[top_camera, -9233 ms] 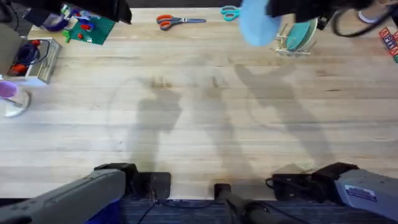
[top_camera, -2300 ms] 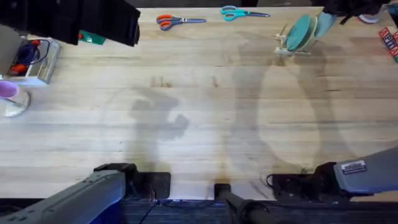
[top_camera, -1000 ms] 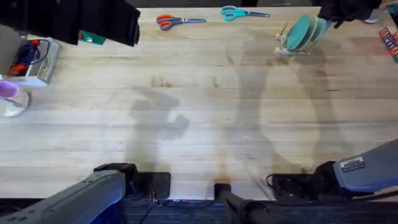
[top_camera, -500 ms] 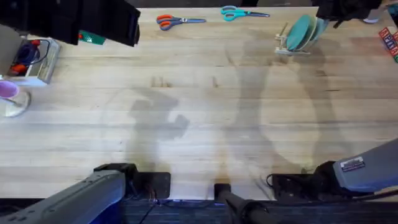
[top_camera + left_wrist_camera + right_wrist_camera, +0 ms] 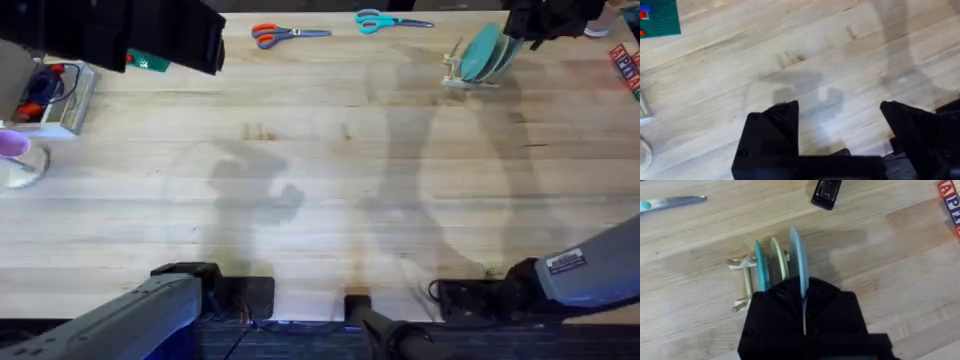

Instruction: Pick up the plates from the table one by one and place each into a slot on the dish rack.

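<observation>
Between R gripper jaws: light blue plate, upright in dish rack.

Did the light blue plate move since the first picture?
Yes. The light blue plate was up in the air left of the dish rack; now it stands in the rack, the right pincer shut on it.

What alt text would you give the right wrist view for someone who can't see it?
The right gripper is shut on a light blue plate, held on edge at the end of a small wooden dish rack. Two more plates stand in the rack, a pale yellow plate and a teal plate, on a light wooden table.
</observation>
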{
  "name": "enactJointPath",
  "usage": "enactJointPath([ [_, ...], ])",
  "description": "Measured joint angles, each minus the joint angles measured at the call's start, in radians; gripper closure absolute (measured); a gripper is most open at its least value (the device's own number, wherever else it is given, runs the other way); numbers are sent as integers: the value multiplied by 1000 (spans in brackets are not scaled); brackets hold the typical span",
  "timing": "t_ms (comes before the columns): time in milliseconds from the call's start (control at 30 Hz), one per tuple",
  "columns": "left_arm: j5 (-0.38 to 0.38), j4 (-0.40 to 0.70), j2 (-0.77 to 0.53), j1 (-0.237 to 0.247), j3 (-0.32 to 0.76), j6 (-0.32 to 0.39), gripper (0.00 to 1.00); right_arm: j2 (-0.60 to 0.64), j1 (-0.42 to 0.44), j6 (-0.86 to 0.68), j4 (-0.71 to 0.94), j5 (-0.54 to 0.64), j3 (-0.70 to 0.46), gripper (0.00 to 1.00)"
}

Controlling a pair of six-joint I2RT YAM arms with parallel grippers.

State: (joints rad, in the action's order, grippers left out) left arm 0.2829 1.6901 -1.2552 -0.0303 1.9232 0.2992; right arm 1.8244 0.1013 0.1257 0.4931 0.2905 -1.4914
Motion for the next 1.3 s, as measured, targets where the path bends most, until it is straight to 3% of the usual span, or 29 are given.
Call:
enactJointPath([
  [333, 0, 0, 0, 0, 0, 0, 7, 0, 2, 0, -2, 0, 0, 969],
  [600, 0, 0, 0, 0, 0, 0, 7, 0, 6, 0, 0, 0, 0, 835],
  [1300, 0, 0, 0, 0, 0, 0, 8, -29, 8, 0, 0, 0, 0, 729],
])
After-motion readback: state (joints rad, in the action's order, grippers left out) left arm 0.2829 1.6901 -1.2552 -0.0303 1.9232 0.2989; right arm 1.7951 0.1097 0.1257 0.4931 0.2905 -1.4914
